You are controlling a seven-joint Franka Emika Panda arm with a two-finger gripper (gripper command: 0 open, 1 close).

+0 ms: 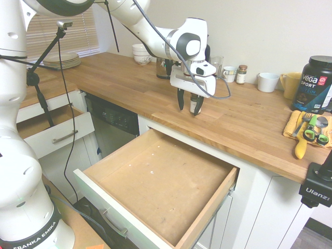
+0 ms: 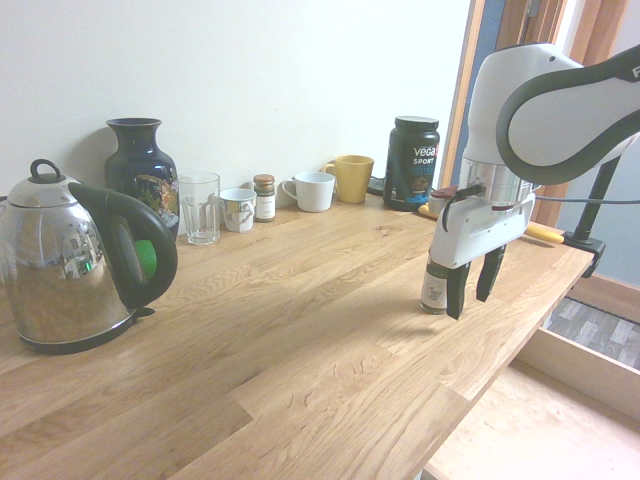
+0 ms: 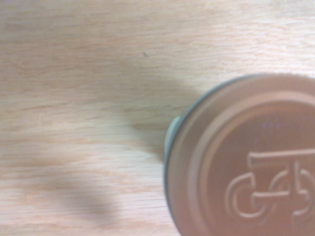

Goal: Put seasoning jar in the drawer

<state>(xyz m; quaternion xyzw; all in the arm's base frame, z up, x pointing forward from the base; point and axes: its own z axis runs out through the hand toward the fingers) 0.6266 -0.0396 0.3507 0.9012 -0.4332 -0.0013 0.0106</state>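
Currently: gripper point(image 1: 189, 102) down at the countertop edge, fingers spread wide, seasoning jar point(image 1: 195, 104) behind one of them.
Wooden drawer point(image 1: 161, 181) nearest, pulled out; jar upright on the wood countertop point(image 1: 150, 96) beyond it. Centre on the copper lid point(image 3: 251, 162) (one finger looks close), then close gently, lift straight up.

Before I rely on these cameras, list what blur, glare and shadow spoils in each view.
First exterior view: pale glare on the black tub; the blinds look washed out.
Second exterior view: the open drawer nearly bleached; reflections mottle the kettle.
Wrist view: soft focus on the jar's lid, blurry shadows across the wood.
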